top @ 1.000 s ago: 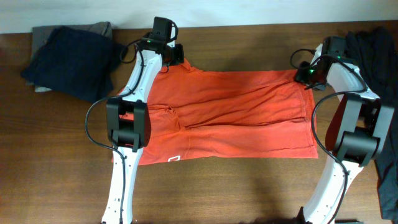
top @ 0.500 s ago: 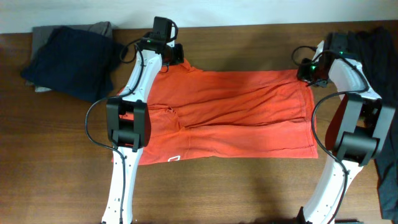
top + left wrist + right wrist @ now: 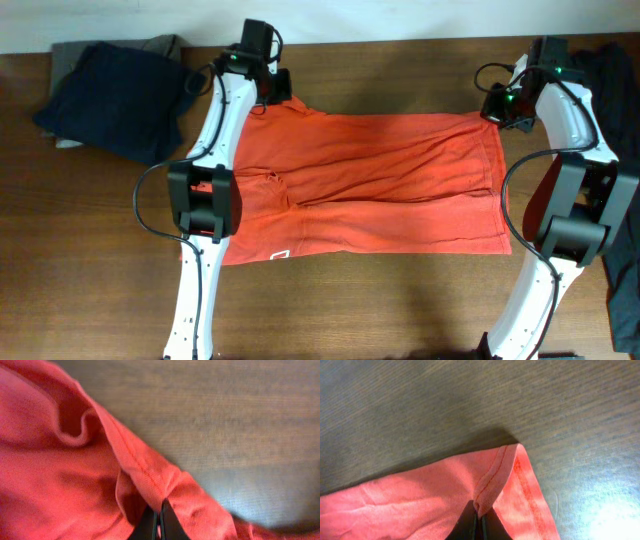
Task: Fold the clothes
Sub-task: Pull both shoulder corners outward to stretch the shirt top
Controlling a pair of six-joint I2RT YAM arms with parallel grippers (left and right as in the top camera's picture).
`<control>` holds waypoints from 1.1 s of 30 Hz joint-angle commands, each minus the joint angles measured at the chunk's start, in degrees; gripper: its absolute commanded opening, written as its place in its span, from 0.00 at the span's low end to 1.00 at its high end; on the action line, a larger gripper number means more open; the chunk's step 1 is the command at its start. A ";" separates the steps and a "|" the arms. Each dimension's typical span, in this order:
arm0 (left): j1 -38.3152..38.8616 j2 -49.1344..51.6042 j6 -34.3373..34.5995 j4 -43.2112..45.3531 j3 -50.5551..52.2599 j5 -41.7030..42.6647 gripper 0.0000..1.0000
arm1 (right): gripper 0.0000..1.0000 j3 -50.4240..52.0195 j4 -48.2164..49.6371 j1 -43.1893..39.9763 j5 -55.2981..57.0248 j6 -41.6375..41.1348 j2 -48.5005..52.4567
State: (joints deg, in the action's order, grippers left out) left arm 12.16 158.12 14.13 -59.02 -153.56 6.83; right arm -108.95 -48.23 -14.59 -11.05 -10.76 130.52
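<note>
1. A wooden table fills the view, and two white arms reach away from its near edge.
2. The left arm stretches over the left end of a red-orange T-shirt, hiding a strip of it. The right arm bends just beside the shirt's right edge.
3. The shirt lies spread sideways across the middle of the table, wrinkled, with a small white mark near its front edge.
4. At the shirt's far left corner, the left gripper is pinched tight on a raised fold of seamed cloth.
5. At the far right corner, the right gripper is closed on the stitched hem.
6. Farthest off, a folded dark navy pile sits at the far left, and dark cloth lies along the right edge.
</note>
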 commanded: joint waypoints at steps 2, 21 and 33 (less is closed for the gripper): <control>-2.32 -1.86 -1.25 -5.07 -5.44 -0.63 0.01 | 0.04 -4.87 -3.43 -0.70 -0.31 -1.29 0.33; -4.04 -12.09 -3.08 -35.01 -9.49 -0.66 0.01 | 0.04 -11.41 -20.44 -1.68 -0.55 -3.26 0.33; -3.74 -12.66 -3.02 -37.70 -8.76 -1.77 0.01 | 0.04 -11.39 -25.18 -2.69 0.17 -3.21 0.33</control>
State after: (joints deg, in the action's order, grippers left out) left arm 8.34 147.44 11.55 -96.51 -161.91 6.85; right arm -118.98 -72.53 -16.10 -11.46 -13.54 130.56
